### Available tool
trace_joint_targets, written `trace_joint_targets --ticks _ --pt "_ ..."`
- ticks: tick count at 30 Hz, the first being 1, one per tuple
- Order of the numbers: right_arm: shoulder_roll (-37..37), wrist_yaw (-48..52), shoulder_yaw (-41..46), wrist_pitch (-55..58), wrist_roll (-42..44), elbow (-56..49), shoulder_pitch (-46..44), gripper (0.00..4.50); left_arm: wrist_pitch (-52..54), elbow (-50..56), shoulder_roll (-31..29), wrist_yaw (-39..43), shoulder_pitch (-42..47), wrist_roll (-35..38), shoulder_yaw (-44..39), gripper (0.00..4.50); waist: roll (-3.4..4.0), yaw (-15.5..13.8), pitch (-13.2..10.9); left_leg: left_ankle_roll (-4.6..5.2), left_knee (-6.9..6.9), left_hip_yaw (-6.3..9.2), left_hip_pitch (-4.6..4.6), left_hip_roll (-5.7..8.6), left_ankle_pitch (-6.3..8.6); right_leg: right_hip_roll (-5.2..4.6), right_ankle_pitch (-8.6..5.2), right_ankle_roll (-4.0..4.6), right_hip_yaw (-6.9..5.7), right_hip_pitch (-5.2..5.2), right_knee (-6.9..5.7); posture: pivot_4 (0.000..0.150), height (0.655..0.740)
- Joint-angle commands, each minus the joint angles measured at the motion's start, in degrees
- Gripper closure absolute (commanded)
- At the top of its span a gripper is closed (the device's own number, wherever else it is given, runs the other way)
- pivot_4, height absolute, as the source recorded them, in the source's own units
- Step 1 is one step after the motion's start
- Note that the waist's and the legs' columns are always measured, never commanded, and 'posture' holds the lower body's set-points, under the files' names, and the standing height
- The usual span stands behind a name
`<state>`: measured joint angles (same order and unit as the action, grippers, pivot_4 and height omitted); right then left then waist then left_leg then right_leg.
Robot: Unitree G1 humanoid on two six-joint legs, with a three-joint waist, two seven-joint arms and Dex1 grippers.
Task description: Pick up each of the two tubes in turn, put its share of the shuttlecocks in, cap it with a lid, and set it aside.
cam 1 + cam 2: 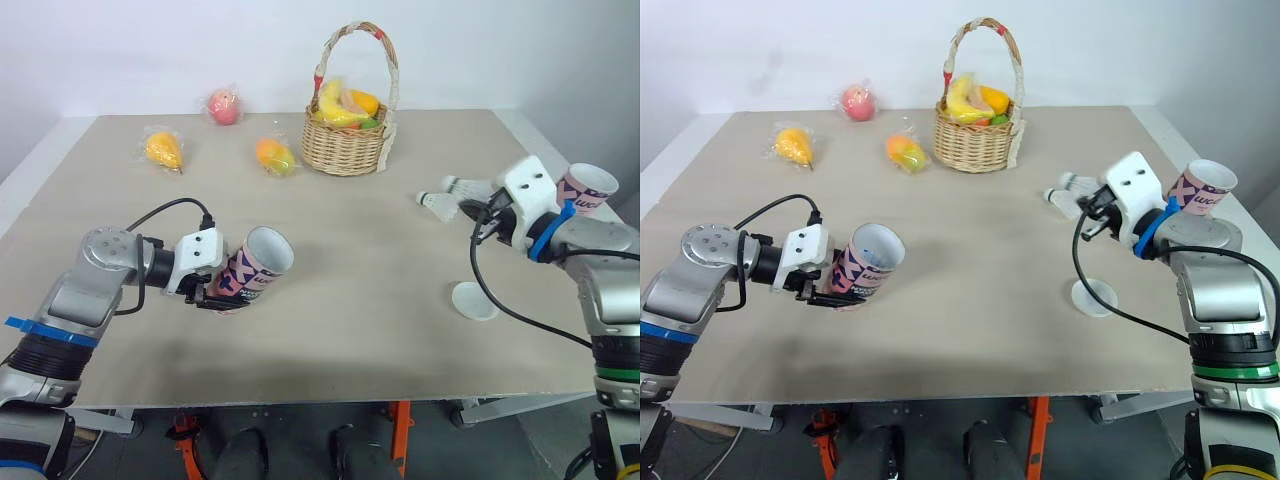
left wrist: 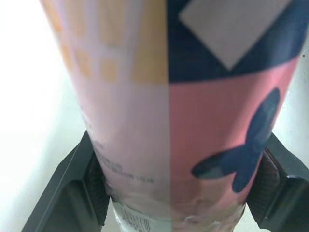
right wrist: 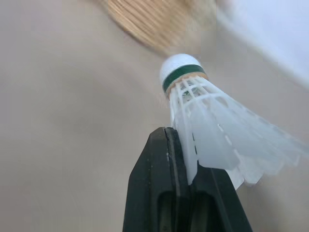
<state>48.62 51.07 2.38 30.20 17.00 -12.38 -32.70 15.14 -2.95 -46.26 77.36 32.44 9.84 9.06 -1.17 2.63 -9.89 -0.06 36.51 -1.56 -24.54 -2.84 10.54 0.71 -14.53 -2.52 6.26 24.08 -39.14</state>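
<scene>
Gripping the lower end of a pink, navy and orange printed cardboard tube [image 1: 255, 268], the left claw [image 1: 222, 292] is closed on it, one finger on each side. The tube is tilted, its open mouth pointing up and toward the robot's right, over the beige worktop [image 1: 350, 260]. Its side carries large navy lettering that cannot be read in full. The left wrist view shows fine print and a barcode near the base, both too blurred to read.

The right claw [image 3: 186, 140] is clamped on the skirt of a white plastic shuttlecock [image 3: 212, 130] with a green band round its cork. In the head views, white shuttlecocks [image 1: 438, 204] show just beside this claw; which one is gripped cannot be told.

A second printed tube [image 1: 585, 190] stands at the right worktop edge, partly hidden behind the right arm, its lettering cut off. A white round lid [image 1: 474, 300] lies flat near that arm. A wicker basket [image 1: 345, 145] of fruit stands at the far side.
</scene>
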Motion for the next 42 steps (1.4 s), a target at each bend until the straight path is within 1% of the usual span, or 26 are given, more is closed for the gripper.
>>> trace_joint_targets --ticks 1,5,7,10,17,20,24,26,27,28,29,30,32,35,38,41,42 --pt "-1.03 11.43 -7.88 -2.85 5.14 -10.2 -6.11 4.45 -0.34 -0.46 0.46 0.33 1.07 0.03 0.77 1.2 0.0 0.03 0.0 0.0 0.02 0.0 -0.01 0.0 0.0 -0.01 0.0 0.0 -0.02 0.01 0.0 0.15 0.74" --pt "-6.88 12.05 -16.49 -7.05 -1.0 -5.08 -15.4 4.45 -0.75 -1.6 0.96 0.31 1.75 -0.03 0.67 1.2 -0.12 -0.06 -0.05 0.0 0.17 0.0 -0.09 0.0 0.0 -0.07 0.02 0.02 -0.08 0.01 0.0 0.15 0.74" --pt "-9.91 12.7 -18.93 -8.87 -2.53 -2.41 -19.15 4.45 -1.01 -2.0 1.14 0.2 1.86 -0.08 0.59 1.2 -0.12 -0.06 -0.06 0.0 0.26 -0.12 -0.13 -0.01 0.0 -0.12 0.01 0.2 -0.04 0.09 0.0 0.15 0.74" --pt "-12.95 14.59 -21.69 -11.08 -4.63 1.4 -23.0 4.45 -1.18 -2.32 1.29 0.16 1.92 -0.03 0.45 1.2 -0.13 -0.15 -0.06 0.0 0.28 -0.08 -0.21 -0.01 -0.02 -0.12 0.06 0.1 -0.07 0.14 -0.01 0.15 0.74" --pt "-14.8 19.46 -27.69 -15.92 -10.41 6.18 -25.5 4.45 -1.45 -2.41 0.9 -0.02 1.65 -0.11 0.15 1.2 -0.14 -0.43 -0.05 0.0 0.23 0.02 -0.37 0.0 -0.01 -0.11 0.08 0.14 -0.18 0.25 -0.02 0.15 0.74" --pt "-15.61 19.5 -28.04 -17.68 -12.57 8.43 -26.23 4.45 -1.23 -2.07 0.81 -0.11 1.57 -0.04 0.07 1.2 -0.13 -0.39 -0.05 0.0 0.23 0.03 -0.37 -0.03 -0.01 -0.09 0.08 0.13 -0.2 0.27 -0.03 0.15 0.74" --pt "-15.99 20.46 -26.85 -18.41 -12.61 9.94 -26.66 4.45 -0.78 -1.39 0.56 -0.21 1.23 0.21 -0.06 1.2 -0.14 -0.39 -0.05 0.0 0.25 0.03 -0.36 -0.06 -0.02 -0.08 0.1 0.12 -0.24 0.26 -0.03 0.15 0.74" --pt "-16.91 21.89 -26.09 -15.17 -10.0 9.63 -26.93 3.82 -0.76 -1.41 0.49 -0.13 1.24 0.24 -0.03 1.2 -0.14 -0.35 -0.05 0.0 0.25 0.02 -0.35 -0.07 -0.02 -0.08 0.1 0.13 -0.24 0.26 -0.03 0.15 0.74" --pt "-17.27 22.9 -25.31 -12.49 -7.86 9.23 -27.13 3.58 -0.78 -1.42 0.47 -0.07 1.25 0.27 -0.03 1.2 -0.14 -0.34 -0.05 0.0 0.25 0.02 -0.35 -0.09 -0.02 -0.07 0.11 0.14 -0.25 0.26 -0.04 0.15 0.74" --pt "-17.4 23.87 -24.5 -9.92 -5.95 8.7 -27.36 3.19 -0.8 -1.4 0.46 -0.02 1.24 0.31 -0.03 1.2 -0.13 -0.33 -0.05 0.0 0.25 0.03 -0.35 -0.1 -0.02 -0.06 0.11 0.16 -0.26 0.26 -0.04 0.15 0.74" --pt "-17.24 24.79 -23.62 -7.39 -4.18 7.99 -27.65 2.67 -0.84 -1.41 0.47 0.0 1.24 0.35 -0.04 1.2 -0.13 -0.33 -0.05 0.0 0.25 0.03 -0.35 -0.12 -0.02 -0.05 0.22 0.35 -0.26 0.26 -0.04 0.15 0.74" --pt "-17.11 25.3 -23.04 -5.58 -3.04 7.45 -27.87 2.23 -0.87 -1.43 0.49 0.02 1.25 0.38 -0.05 1.2 -0.14 -0.33 -0.05 0.0 0.25 0.03 -0.35 -0.12 -0.02 -0.04 0.24 0.4 -0.27 0.27 -0.05 0.15 0.74" --pt "-16.23 26.66 -21.66 -2.23 -0.53 6.73 -28.39 1.21 -1.01 -1.63 0.52 0.08 1.31 0.38 -0.01 1.2 -0.13 -0.33 -0.05 0.0 0.24 0.05 -0.36 -0.12 -0.02 -0.05 0.23 0.42 -0.28 0.26 -0.05 0.15 0.74" --pt "-14.08 27.3 -18.26 0.03 1.66 8.91 -28.56 1.21 -1.17 -1.76 0.61 0.08 1.33 0.4 0.05 1.2 -0.14 -0.36 -0.05 0.0 0.24 0.06 -0.38 -0.1 -0.01 -0.06 0.22 0.41 -0.3 0.26 -0.05 0.15 0.74" --pt "-11.76 24.29 -14.03 1.21 1.65 12.54 -27.47 1.21 -1.0 -1.3 0.56 -0.07 1.03 0.56 -0.08 1.2 -0.14 -0.32 -0.05 0.0 0.25 0.05 -0.4 -0.08 -0.01 -0.08 0.21 0.39 -0.29 0.27 -0.04 0.15 0.74" --pt "-8.84 17.26 -10.2 1.27 -1.86 16.65 -24.41 1.21 -0.69 -0.6 0.44 -0.44 0.49 0.72 -0.36 1.2 -0.15 -0.38 -0.04 0.0 0.24 0.07 -0.39 -0.09 -0.01 -0.06 0.21 0.4 -0.31 0.28 -0.04 0.15 0.74" --pt "-7.2 12.02 -7.73 2.88 -3.91 18.83 -21.34 1.21 -0.38 -0.17 0.37 -0.76 0.09 0.86 -0.58 1.2 -0.17 -0.42 -0.03 0.0 0.23 0.07 -0.4 -0.09 -0.01 -0.07 0.2 0.41 -0.32 0.27 -0.04 0.15 0.74"
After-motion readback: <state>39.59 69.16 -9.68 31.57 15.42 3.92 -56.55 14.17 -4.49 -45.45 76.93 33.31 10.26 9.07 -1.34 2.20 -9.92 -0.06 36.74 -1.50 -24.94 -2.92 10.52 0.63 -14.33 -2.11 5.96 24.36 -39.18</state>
